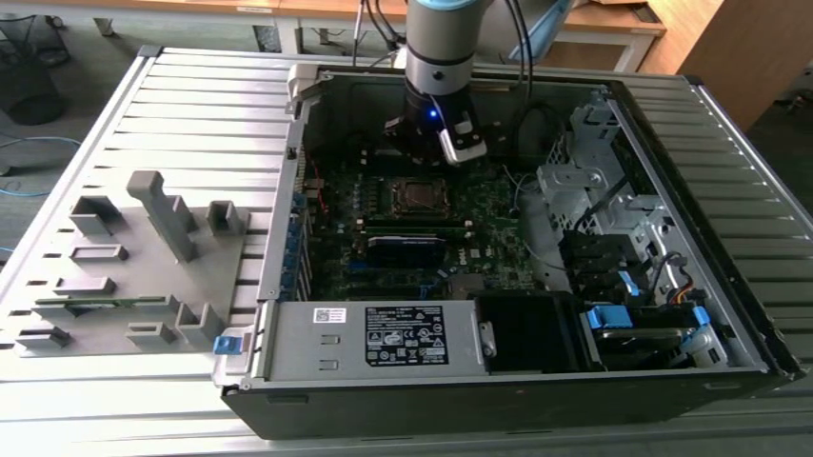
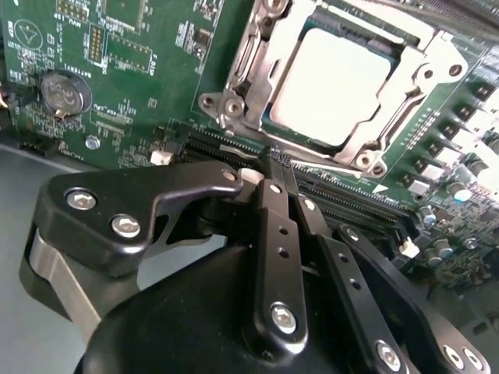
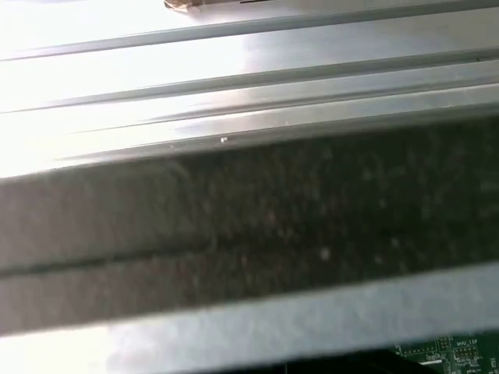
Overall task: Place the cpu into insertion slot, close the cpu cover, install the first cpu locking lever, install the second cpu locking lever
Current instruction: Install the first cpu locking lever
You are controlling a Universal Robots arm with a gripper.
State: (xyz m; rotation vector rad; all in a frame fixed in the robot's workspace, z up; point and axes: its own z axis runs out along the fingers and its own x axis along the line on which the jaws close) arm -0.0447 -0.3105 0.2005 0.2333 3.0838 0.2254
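The cpu (image 2: 331, 82) is seen seated in the insertion slot (image 2: 269, 121) under the lowered cpu cover (image 2: 249, 58), while the gripper (image 2: 274, 165) (fingers closed together, nothing held) is poised just beside it.

Lab or workshop: my arm works over an open PC case (image 1: 508, 381) on a slatted metal bench (image 1: 190, 105), grey fixtures (image 1: 140, 257) alongside, desks (image 1: 610, 29) behind.
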